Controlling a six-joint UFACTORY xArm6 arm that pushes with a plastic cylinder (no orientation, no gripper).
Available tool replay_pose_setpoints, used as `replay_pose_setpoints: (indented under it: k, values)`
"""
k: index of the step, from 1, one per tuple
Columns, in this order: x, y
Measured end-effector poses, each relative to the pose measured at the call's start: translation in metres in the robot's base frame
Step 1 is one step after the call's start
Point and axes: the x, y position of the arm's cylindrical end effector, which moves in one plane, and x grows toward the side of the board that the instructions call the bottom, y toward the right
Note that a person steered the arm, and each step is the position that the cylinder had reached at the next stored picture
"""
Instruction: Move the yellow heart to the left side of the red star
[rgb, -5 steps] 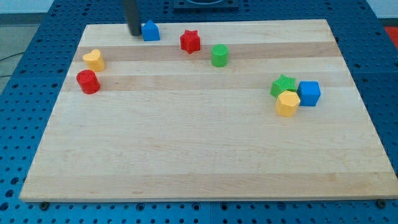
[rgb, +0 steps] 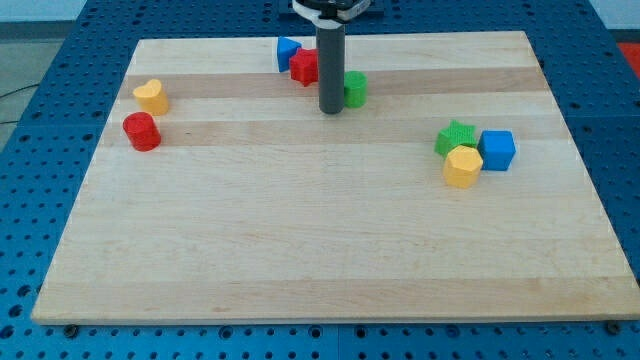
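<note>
The yellow heart (rgb: 151, 96) lies near the board's left edge, just above a red cylinder (rgb: 142, 131). The red star (rgb: 305, 66) sits near the view's top centre, with a blue block (rgb: 287, 52) touching its upper left. My tip (rgb: 331, 110) stands just below and right of the red star, right beside a green cylinder (rgb: 354, 89) on its right. The rod hides part of the red star's right side. The tip is far to the right of the yellow heart.
A cluster of a green star (rgb: 457, 137), a blue cube (rgb: 497, 150) and a yellow hexagonal block (rgb: 463, 167) sits at the view's right. The wooden board (rgb: 320, 240) rests on a blue perforated table.
My tip has moved from the view's top left, beside the blue block, rightward and down to between the red star and green cylinder. The blue block has slid right against the red star.
</note>
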Motion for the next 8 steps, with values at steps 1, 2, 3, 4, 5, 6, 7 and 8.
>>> replay_pose_setpoints:
  k: [1,2,3,4,5,6,7,8]
  values:
    - [0.003,0.03]
    - [-0.012,0.031]
    - [-0.036,0.025]
    - [0.037,-0.014]
    - [0.084,-0.129]
    - [0.084,-0.208]
    - [0.045,-0.257]
    - [0.022,-0.265]
